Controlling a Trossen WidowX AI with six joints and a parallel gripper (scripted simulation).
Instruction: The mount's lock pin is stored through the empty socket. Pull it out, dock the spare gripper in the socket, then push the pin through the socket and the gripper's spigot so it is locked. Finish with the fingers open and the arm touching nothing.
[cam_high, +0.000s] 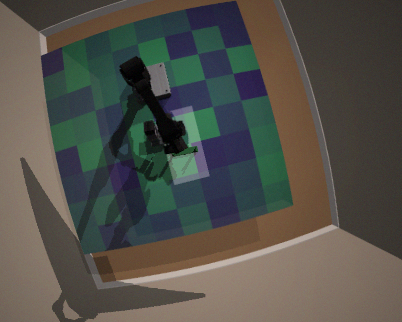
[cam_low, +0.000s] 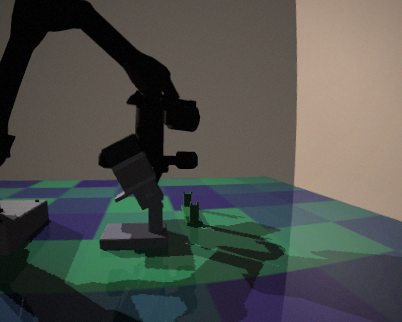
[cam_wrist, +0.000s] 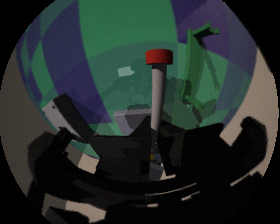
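Observation:
The lock pin has a red head and a grey shaft. My gripper is shut on its shaft, with the head sticking out. The mount's grey base carries an upright post. A tilted grey body with a black top, apparently the spare gripper, sits at the top of the post. My gripper is close beside or behind it in the exterior view. The socket and the pin's far end are hidden by the fingers and shadow; I cannot tell whether the pin enters the socket.
A green cradle stands beside the mount and looks empty. The arm's pale base plate lies behind the gripper toward the shoulder. A pale rectangle marks the checkered surface. Low walls surround the area.

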